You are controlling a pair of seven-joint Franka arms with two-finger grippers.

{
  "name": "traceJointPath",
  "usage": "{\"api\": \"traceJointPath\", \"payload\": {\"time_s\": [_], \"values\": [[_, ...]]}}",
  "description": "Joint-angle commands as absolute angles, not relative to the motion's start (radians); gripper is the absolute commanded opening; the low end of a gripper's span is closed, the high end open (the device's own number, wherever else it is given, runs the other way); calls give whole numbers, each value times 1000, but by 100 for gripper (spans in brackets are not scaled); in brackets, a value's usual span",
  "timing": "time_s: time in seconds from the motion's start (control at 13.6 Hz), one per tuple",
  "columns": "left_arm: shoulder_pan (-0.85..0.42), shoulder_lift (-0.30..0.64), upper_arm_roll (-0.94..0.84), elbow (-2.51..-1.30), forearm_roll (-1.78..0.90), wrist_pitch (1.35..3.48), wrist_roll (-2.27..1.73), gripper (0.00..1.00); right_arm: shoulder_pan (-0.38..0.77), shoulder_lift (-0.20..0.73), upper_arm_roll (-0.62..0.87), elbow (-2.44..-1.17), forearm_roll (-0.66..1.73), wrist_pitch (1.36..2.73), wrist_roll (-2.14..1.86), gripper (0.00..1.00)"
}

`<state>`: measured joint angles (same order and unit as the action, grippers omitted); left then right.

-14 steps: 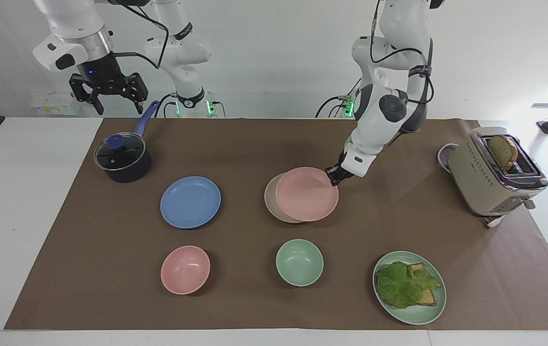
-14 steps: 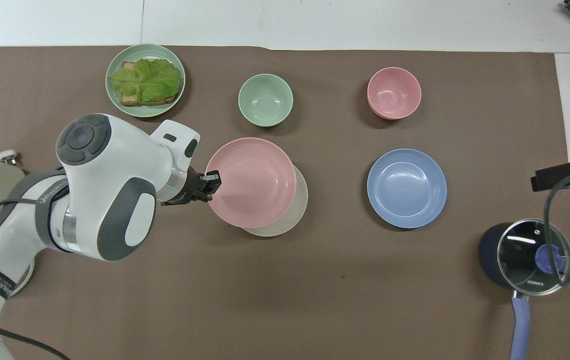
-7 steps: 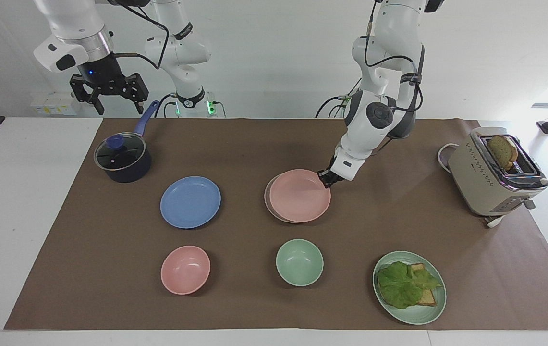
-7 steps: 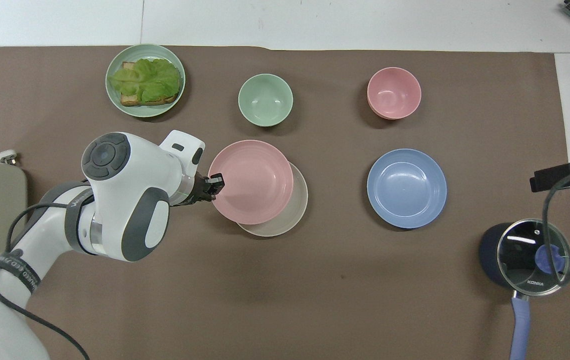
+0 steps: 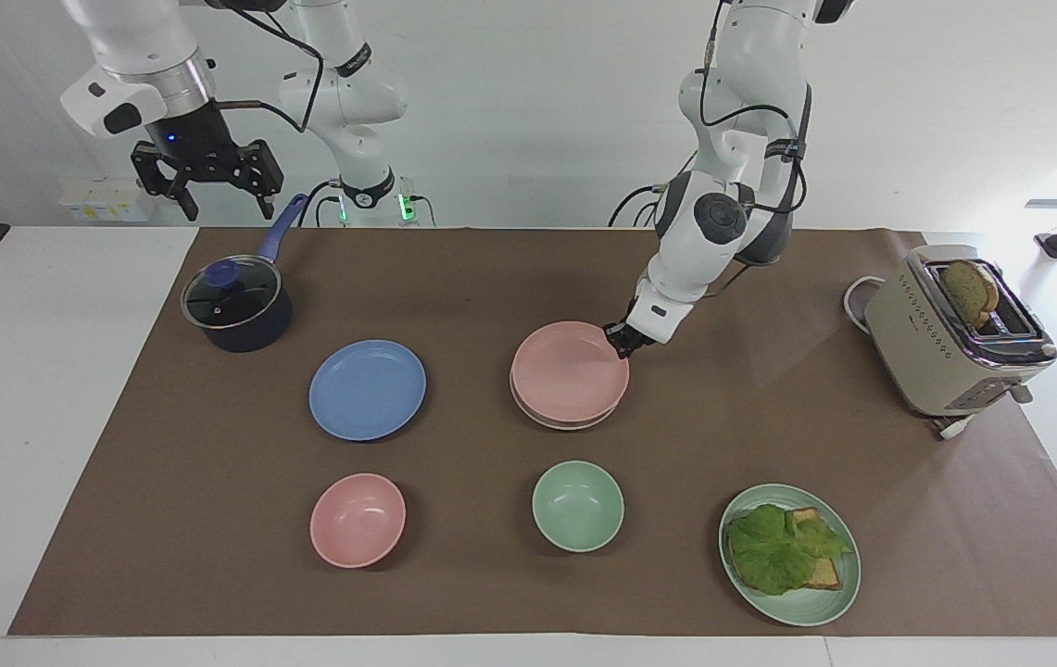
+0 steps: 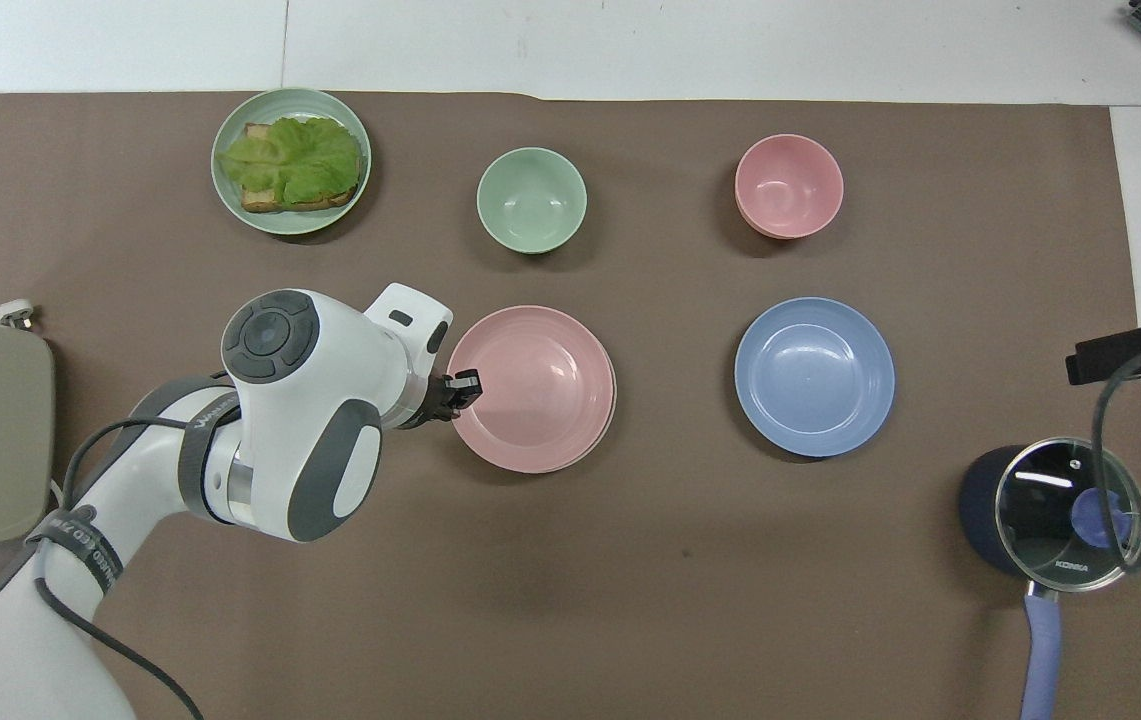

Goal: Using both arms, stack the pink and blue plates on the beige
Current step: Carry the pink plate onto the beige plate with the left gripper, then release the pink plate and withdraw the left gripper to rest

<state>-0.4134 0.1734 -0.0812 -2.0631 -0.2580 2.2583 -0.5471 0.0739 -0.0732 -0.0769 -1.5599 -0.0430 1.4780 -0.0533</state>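
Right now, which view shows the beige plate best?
The facing view: the beige plate shows as a pale crescent under the pink plate, on the side away from the robots. In the overhead view only a thin sliver of the beige plate shows at the pink plate's edge.

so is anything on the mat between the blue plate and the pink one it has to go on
Nothing visible. The blue plate lies beside the pink plate, bare mat between them; the bowls sit farther from the robots and the pot nearer.
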Motion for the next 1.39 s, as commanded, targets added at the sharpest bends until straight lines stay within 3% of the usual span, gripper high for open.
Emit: {"api": "traceJointPath", "payload": {"time_s": [0.0,0.59,0.88,1.32], "values": [[-428,147,-66,-2094,-272,2283,-526,100,72,-103,-83,-1604,-21,1509,-77,100],[-365,155,-54,-2016,-134,2234,-528,100,80,-97,-83,-1768,12,1681,-77,100],[-211,144,-54,-1800,-109,1929,-352,100,80,-69,-83,-1899,14,1814,-78,100],[-45,115,-51,-1594,-2,1668,-105,100,71,17,-83,-2054,14,2044,-106,100]]}}
